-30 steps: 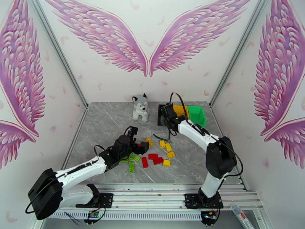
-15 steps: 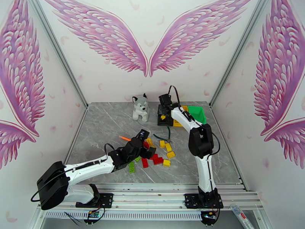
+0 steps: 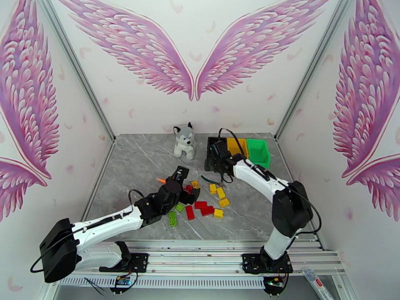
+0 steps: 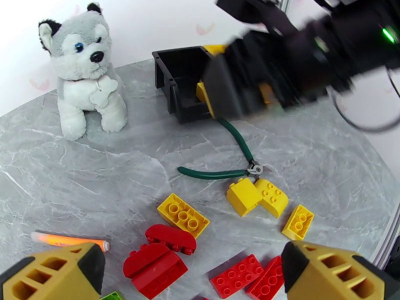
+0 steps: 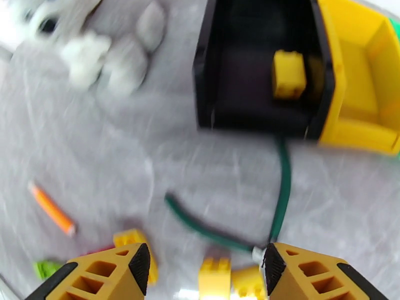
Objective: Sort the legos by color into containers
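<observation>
Red, yellow and lime green legos lie scattered mid-table: yellow bricks (image 3: 220, 192), red bricks (image 3: 201, 204) and green bricks (image 3: 172, 218). At the back stand the joined containers: black bin (image 3: 210, 144), yellow bin (image 3: 236, 145) and green bin (image 3: 257, 151). One yellow brick (image 5: 289, 74) lies inside the black bin (image 5: 210, 61), beside the yellow bin (image 5: 365, 96). My right gripper (image 3: 216, 161) hovers open and empty just in front of the black bin. My left gripper (image 3: 182, 188) is open low over the red bricks (image 4: 154, 265), with a yellow brick (image 4: 183, 214) just beyond.
A husky plush (image 3: 184, 141) sits left of the black bin. Green-handled pliers (image 4: 220, 166) lie between the bins and the pile. An orange stick (image 3: 161, 180) rests left of the left gripper. Only the left gripper is over the pile.
The right gripper has pulled back from above the black bin toward the pile. The left gripper has shifted slightly back and left over the red bricks.
</observation>
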